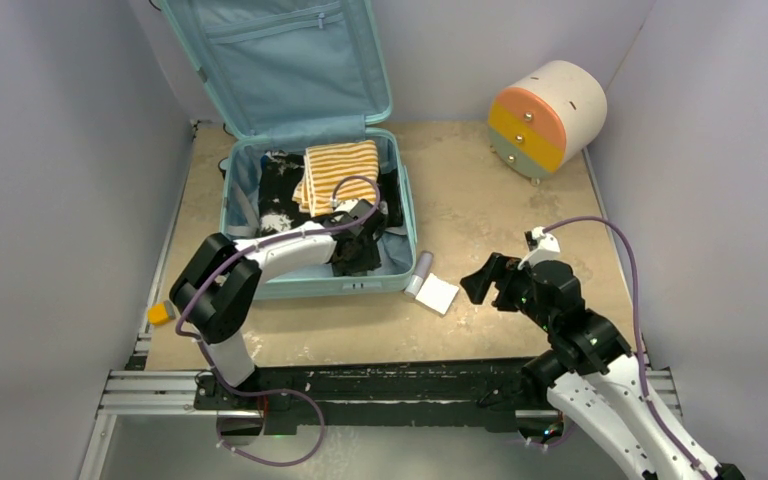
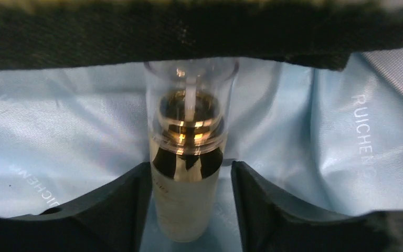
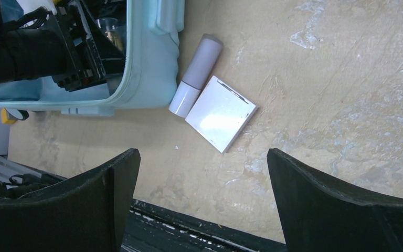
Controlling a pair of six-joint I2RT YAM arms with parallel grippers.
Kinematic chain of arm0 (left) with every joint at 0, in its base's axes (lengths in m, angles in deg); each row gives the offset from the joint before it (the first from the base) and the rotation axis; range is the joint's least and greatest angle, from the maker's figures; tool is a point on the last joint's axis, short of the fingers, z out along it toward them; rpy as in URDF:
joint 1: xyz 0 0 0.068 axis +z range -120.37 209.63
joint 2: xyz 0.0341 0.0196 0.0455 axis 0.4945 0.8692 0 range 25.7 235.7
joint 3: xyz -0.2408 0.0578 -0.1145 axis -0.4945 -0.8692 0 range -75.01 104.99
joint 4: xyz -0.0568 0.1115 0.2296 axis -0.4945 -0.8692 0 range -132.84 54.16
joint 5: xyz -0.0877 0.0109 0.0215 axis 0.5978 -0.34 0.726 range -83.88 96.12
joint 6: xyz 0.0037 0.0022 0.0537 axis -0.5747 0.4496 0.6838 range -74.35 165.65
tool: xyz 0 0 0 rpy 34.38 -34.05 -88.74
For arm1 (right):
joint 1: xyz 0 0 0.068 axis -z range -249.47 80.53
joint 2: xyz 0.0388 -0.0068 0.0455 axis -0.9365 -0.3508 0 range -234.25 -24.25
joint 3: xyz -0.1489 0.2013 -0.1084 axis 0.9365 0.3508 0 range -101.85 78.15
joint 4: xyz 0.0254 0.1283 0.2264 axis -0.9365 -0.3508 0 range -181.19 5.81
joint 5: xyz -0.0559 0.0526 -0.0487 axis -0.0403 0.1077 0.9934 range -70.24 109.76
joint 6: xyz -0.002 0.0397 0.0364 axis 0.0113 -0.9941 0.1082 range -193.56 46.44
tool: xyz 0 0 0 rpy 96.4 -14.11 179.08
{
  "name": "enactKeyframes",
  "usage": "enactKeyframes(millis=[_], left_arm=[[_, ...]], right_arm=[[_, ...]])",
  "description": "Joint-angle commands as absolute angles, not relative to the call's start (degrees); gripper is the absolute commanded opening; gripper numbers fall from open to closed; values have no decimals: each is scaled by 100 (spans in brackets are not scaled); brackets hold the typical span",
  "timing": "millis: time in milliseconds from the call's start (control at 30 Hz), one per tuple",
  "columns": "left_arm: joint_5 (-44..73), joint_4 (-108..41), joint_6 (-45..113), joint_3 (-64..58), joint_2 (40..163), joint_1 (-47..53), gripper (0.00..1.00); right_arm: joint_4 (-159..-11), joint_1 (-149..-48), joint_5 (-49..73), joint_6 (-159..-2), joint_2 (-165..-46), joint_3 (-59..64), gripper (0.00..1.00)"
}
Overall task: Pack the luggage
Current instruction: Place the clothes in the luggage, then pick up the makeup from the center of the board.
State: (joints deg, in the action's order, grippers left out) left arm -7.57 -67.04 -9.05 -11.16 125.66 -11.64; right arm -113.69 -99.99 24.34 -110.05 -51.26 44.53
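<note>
Your left gripper (image 2: 190, 173) straddles the glass bottle (image 2: 189, 131) down in the luggage (image 1: 300, 288), jaws over half open. Lift out crookedly and a finger could drag it along. Right gripper (image 3: 202, 157) hangs wide open, empty, above the table (image 3: 346, 79).

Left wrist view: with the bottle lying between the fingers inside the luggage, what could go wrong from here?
1. The bottle sits close between the fingers of the left gripper on slick lining; pulling out could drag or roll it.
2. The grey tube lies beside the white box, close to the luggage wall; the open right gripper may knock one while taking the other.
</note>
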Motion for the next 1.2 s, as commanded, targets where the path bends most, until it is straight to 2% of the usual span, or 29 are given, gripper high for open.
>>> enactKeyframes(millis=[0, 133, 433, 733, 833, 1033, 1167], left_arm=[[-824, -6616, -797, -1146, 12310, -1156, 63], [-665, -6503, -566, -1217, 11941, -1191, 76], [-253, -6498, 113, -985, 10752, -1288, 79], [585, -6484, 2226, -363, 9453, -1284, 81], [461, -6019, 2961, -774, 8716, -1286, 81], [-93, -4443, 3459, -2543, 7214, -1273, 82], [-296, -4375, 3438, -2881, 6922, -1274, 81]], right_arm=[[-11250, -10015, 2375, -11049, -5184, 4457, 93], [-11241, -10014, 2372, -11056, -5236, 4428, 93], [-11065, -10014, 2319, -11057, -5601, 4135, 93], [-10696, -10015, 2601, -11250, -6933, 3633, 91], [-10071, -10014, 2577, -11456, -7357, 3752, 88], [-9201, -10001, 2543, -11954, -8692, 3613, 77], [-9039, -9996, 2602, -12198, -9656, 3270, 72]])
